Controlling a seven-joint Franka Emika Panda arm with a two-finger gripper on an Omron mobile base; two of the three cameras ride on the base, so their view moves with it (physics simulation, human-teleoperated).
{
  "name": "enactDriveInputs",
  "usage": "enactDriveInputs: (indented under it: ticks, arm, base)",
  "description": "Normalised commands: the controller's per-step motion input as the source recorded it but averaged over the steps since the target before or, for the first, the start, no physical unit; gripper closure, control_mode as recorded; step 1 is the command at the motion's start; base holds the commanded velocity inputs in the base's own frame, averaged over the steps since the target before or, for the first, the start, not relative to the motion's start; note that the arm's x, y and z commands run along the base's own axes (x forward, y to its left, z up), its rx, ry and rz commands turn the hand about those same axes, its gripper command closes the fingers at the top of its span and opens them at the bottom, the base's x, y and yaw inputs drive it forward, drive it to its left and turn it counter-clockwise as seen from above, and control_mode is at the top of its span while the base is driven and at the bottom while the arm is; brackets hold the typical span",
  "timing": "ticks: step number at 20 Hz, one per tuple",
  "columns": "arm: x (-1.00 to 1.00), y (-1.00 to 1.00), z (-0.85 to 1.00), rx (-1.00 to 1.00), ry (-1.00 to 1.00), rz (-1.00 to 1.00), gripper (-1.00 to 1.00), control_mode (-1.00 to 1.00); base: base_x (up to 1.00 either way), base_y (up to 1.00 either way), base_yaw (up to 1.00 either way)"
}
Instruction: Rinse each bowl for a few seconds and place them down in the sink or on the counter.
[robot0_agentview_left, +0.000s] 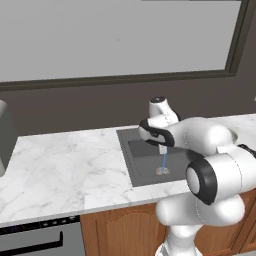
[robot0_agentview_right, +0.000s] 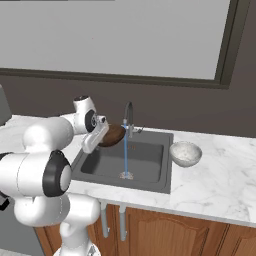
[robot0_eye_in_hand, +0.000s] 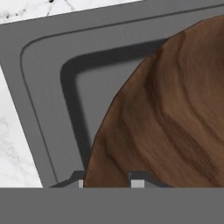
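The pincer (robot0_agentview_right: 106, 131) grips the brown bowl (robot0_agentview_right: 112, 135) over the sink (robot0_agentview_right: 150, 152), beside the running water (robot0_agentview_right: 125, 155). The white bowl (robot0_agentview_right: 185, 153) waits on the tabletop (robot0_agentview_right: 220, 175), probably not rinsed yet.

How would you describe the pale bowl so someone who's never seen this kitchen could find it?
Start at the dark grey sink set into the white marble counter. On the counter just beside the sink's right rim sits the pale grey-white bowl, upright; the brown wooden bowl is up over the basin instead.
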Motion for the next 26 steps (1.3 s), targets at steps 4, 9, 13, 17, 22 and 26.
enactDriveInputs:
  ticks: [4, 9, 13, 17, 22, 26]
  arm:
    - [0.13, 0.02, -0.14, -0.06, 0.0, 0.0, 1.0, -1.0]
    - [0.22, -0.02, -0.14, -0.03, 0.01, 0.0, 1.0, -1.0]
    - [0.25, -0.12, -0.1, 0.0, 0.03, 0.0, 1.0, -1.0]
    - [0.2, -0.04, -0.06, 0.0, 0.03, 0.0, 1.0, -1.0]
    - [-0.15, 0.17, 0.16, -0.03, -0.04, 0.0, 1.0, -1.0]
    - [-0.28, 0.27, 0.23, 0.0, -0.02, 0.01, 1.0, -1.0]
  base:
    - [0.0, 0.0, 0.0]
    - [0.0, 0.0, 0.0]
    - [0.0, 0.0, 0.0]
    - [0.0, 0.0, 0.0]
    - [0.0, 0.0, 0.0]
    - [0.0, 0.0, 0.0]
